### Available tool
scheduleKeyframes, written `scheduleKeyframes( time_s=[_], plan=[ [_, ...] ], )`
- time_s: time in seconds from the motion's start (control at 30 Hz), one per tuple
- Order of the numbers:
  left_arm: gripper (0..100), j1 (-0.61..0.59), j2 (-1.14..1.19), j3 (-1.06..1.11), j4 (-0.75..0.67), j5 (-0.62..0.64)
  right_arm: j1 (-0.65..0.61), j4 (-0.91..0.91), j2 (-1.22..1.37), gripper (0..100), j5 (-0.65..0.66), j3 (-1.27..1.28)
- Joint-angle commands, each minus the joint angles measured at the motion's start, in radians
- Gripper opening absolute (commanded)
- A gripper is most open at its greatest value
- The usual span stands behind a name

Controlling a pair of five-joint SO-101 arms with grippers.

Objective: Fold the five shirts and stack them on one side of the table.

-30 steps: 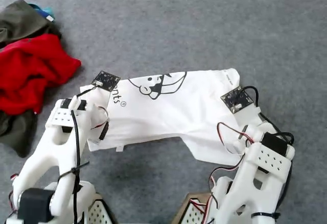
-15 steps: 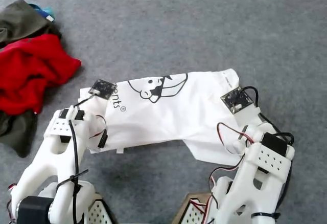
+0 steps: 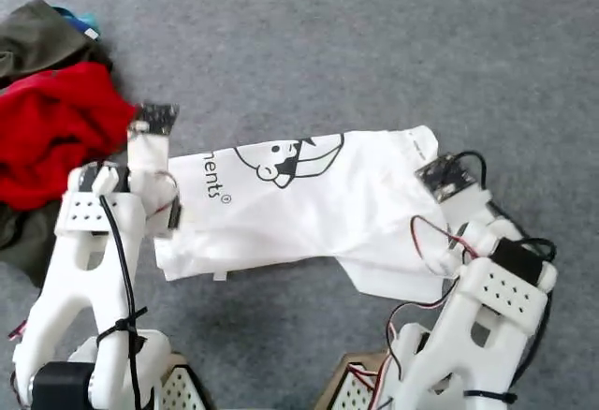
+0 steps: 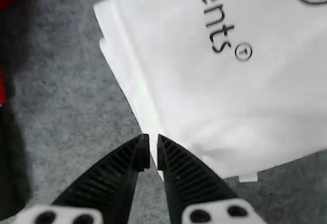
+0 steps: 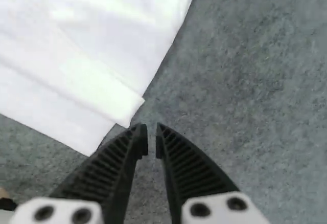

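A white shirt [image 3: 299,209] lies spread across the middle of the grey surface [image 3: 374,64], partly folded, with its long side running from one arm to the other. It has a black drawing [image 3: 281,157] near its far edge and some black letters [image 4: 225,29] close to the left end. The left gripper [image 4: 152,150] hangs just above the left end of the white shirt, right over the folded edge. Its two black fingers are pressed almost together, with just a thin slit between them, and they hold nothing. The right gripper [image 5: 152,138] hangs over the bare grey surface, just beside the near right corner of the white shirt. Its fingers are squeezed close together too, and they are empty. Over on the far left side of the surface sits a messy heap of clothes that are not folded. A red shirt [image 3: 56,134] is bunched up in the middle of the heap, a dark shirt [image 3: 37,36] lies behind it, and a dark cloth [image 3: 33,237] pokes out from under its near side.
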Motion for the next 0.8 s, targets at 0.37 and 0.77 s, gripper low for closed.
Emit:
scheduleKeyframes(
  time_s=[0.37, 0.77],
  plan=[
    [3, 0.002, 0.482, -0.091, -0.539, 0.109, -0.387, -0.227, 0.328, 1.5, -0.390, -0.094],
    [3, 0.004, 0.563, -0.102, -0.592, 0.101, -0.387, -0.262, 0.456, 1.5, -0.384, -0.025]
  ],
)
